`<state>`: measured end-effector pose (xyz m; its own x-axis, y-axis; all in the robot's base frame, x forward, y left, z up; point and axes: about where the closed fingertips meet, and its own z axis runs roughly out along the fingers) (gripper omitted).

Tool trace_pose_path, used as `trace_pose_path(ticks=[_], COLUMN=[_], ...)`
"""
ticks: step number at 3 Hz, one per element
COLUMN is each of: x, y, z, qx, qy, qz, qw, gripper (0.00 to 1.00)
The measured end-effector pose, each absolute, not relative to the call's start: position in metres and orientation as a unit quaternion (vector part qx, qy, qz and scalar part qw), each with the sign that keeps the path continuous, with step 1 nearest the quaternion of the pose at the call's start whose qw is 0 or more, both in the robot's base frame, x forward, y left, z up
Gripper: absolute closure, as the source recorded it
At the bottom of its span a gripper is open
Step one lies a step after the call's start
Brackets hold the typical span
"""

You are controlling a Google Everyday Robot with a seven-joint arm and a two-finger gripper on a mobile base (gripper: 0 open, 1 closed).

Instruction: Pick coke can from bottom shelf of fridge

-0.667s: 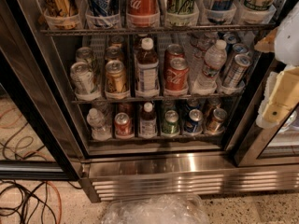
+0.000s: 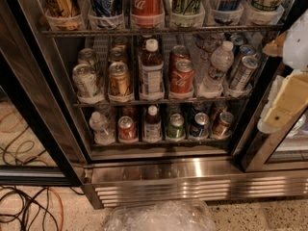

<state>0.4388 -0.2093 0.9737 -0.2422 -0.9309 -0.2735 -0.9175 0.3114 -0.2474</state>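
The coke can (image 2: pixel 126 128) stands upright at the front of the bottom shelf (image 2: pixel 159 142) of the fridge (image 2: pixel 192 182), in the second lane from the left. I see its silver top and the red wall under it.

I judge that it is light if it is empty and a little heavy if it is full; I cannot tell which. The thin aluminium wall is stiff enough for a moderate squeeze but it dents under a strong one, and a cold can may be wet and slippery. I would take it on the round wall, around the middle of its height, from the front, because the headroom on this rack is short and a grasp from above has little space.

Just beside it on the left is a clear water bottle (image 2: pixel 100 127), and on the right a brown bottle (image 2: pixel 152 124) with white cap, taller than the can. Further right are a green can (image 2: pixel 176 125), a blue can (image 2: pixel 198 124) and a brownish can (image 2: pixel 222 123). The lanes are narrow, so a wide approach may push the neighbours. The middle rack (image 2: pixel 159 100) hangs close over the can.

The gripper (image 2: pixel 287 102) is at the right edge of the view, beside the right door frame, well apart from the can and higher than it. It is spread wide; it seems to hold nothing.

On the floor are cables (image 2: pixel 29 211) on the left and a clear plastic bag (image 2: pixel 159 218) in front of the base.
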Motion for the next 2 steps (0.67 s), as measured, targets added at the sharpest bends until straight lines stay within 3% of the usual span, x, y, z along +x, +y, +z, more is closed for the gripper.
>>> trace_pose_path(ticks=[2], x=[0.436], y=[-0.179], z=[0.953], qx=[-0.512], qy=[0.805], qz=[0.055], qw=[0.294], gripper=[0.00])
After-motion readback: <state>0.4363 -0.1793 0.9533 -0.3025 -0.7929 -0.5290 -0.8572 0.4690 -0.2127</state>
